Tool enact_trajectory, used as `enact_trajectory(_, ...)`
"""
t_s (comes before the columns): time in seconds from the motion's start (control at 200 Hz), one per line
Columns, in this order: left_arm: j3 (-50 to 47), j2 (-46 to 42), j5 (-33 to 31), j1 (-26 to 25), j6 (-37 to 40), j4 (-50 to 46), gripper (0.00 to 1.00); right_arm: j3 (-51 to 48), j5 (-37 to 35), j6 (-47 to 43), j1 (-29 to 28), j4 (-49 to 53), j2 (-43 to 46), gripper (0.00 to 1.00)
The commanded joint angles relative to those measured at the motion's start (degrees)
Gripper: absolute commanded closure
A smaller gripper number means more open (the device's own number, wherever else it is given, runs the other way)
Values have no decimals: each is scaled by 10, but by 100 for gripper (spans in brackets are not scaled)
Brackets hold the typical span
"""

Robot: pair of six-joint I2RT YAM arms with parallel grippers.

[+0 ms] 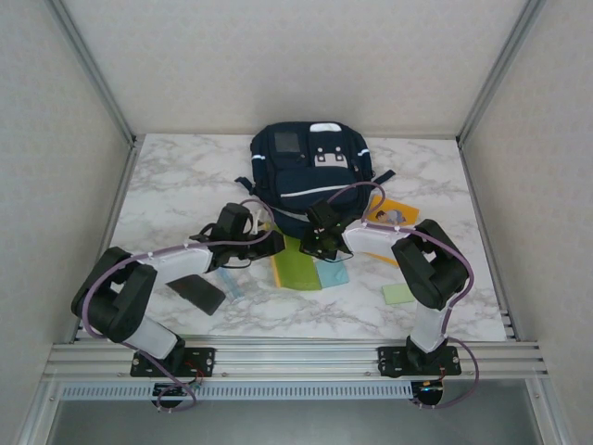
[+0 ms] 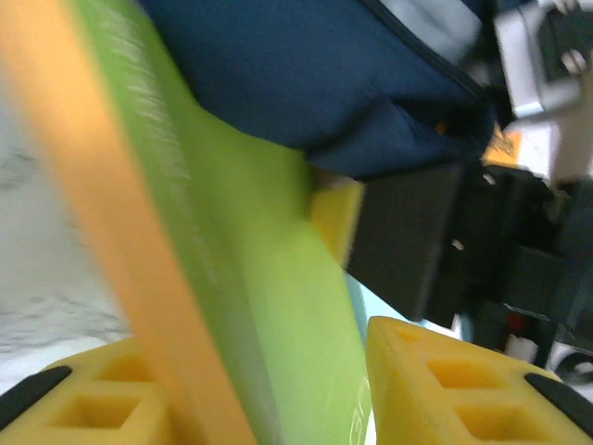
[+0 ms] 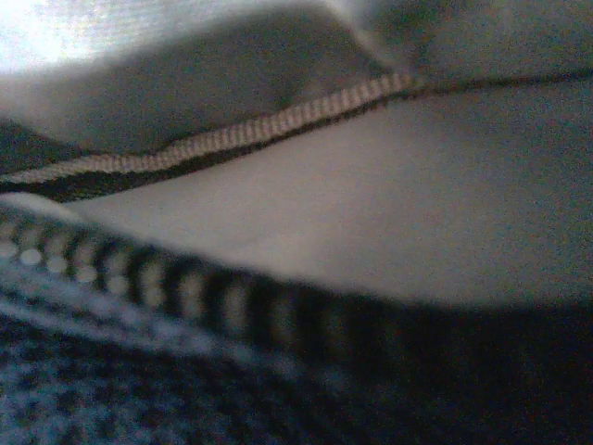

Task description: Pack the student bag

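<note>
The student bag (image 1: 306, 158) is a dark navy backpack lying at the back middle of the marble table, its near edge facing the arms. A green book (image 1: 298, 264) with an orange edge lies slanted just in front of it. My left gripper (image 1: 269, 244) is shut on this book. In the left wrist view the book (image 2: 250, 260) runs between the yellow fingers (image 2: 463, 389) up toward the bag's navy fabric (image 2: 306, 74). My right gripper (image 1: 320, 243) is at the bag's near edge. Its wrist view has lining (image 3: 371, 213) and zipper teeth (image 3: 185, 297) pressed close, hiding the jaws.
A light blue card (image 1: 331, 272) lies beside the green book. A green sticky pad (image 1: 397, 293) sits at the near right, and a black flat item (image 1: 196, 294) at the near left. A yellow booklet (image 1: 391, 213) lies right of the bag. Frame posts stand at the corners.
</note>
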State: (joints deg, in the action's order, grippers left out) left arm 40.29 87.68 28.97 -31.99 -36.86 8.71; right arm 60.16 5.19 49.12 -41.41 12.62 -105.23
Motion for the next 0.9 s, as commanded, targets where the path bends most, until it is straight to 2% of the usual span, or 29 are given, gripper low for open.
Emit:
enact_trajectory(0.0,17,26,55,-11,14,43,61,-13,25,3,-11,7,-47,80)
enact_trajectory(0.11,23,44,47,-11,14,29,80,-14,25,2,-11,8,-44,81)
enact_trajectory(0.185,31,36,30,-11,28,-9,100,-14,26,1,-11,11,-40,80)
enact_trajectory(0.285,56,10,-23,-9,58,-99,100,-4,34,-3,-11,22,-24,79)
enact_trajectory(0.325,72,-1,-52,-7,65,-145,100,3,36,-5,-11,32,-11,74)
enact_trajectory(0.365,87,-13,-78,-4,67,-195,100,11,36,-8,-11,46,4,67)
enact_trajectory(0.496,117,-57,-121,24,40,-274,100,39,29,-25,-11,99,62,30)
enact_trajectory(0.651,125,-117,-172,56,15,-275,100,75,8,-51,-11,153,113,4)
enact_trajectory(0.766,128,-137,-216,73,-8,-219,100,102,12,-54,-6,157,133,1)
enact_trajectory(0.896,133,-133,-249,76,-44,-107,100,116,32,-32,3,122,150,1)
